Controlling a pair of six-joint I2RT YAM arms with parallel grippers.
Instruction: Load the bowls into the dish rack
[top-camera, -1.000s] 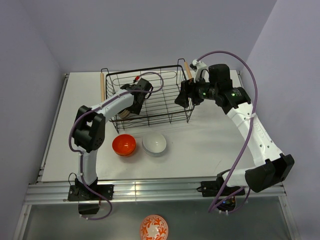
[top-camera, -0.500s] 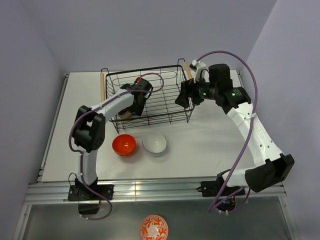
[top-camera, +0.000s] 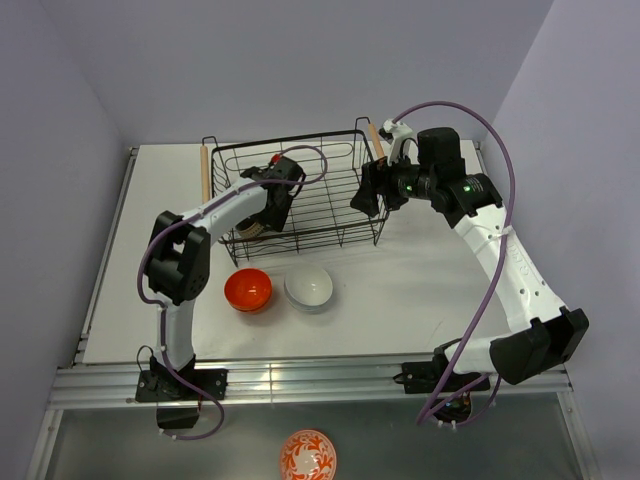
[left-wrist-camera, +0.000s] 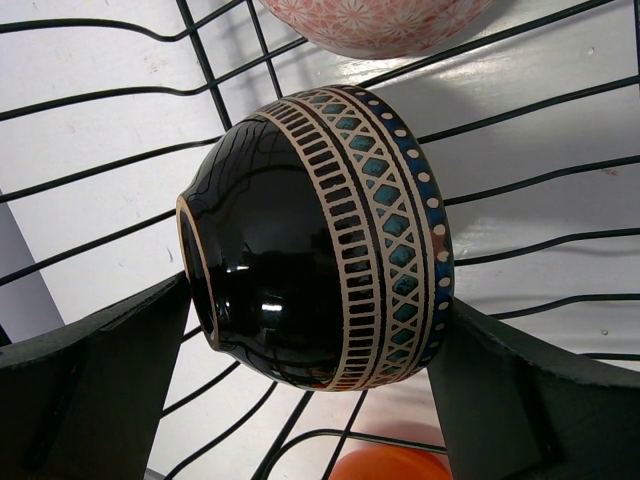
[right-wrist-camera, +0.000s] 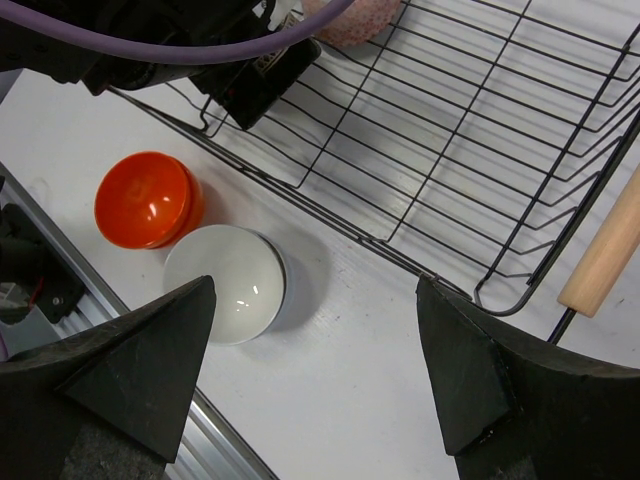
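Your left claw (left-wrist-camera: 316, 352) dipped slightly, open around dark bowl (left-wrist-camera: 300, 250) in dish rack (top-camera: 335, 200) — release done; right claw (right-wrist-camera: 312, 300) spread.

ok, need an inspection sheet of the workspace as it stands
Surface: white table, carrying the rack and two loose bowls.
Job's things: dish rack at the back; pinkish bowl inside it; orange bowl and white bowl side by side in front of it.
Clutter: orange-and-white patterned bowl off the table, below its near edge.
Grippers: left gripper inside the rack, fingers open around the dark patterned bowl; right gripper open, empty, by the rack's right end.
Cables: left purple cable arcs over the rack; right purple cable loops high.
Surroundings: pale walls; metal rail.
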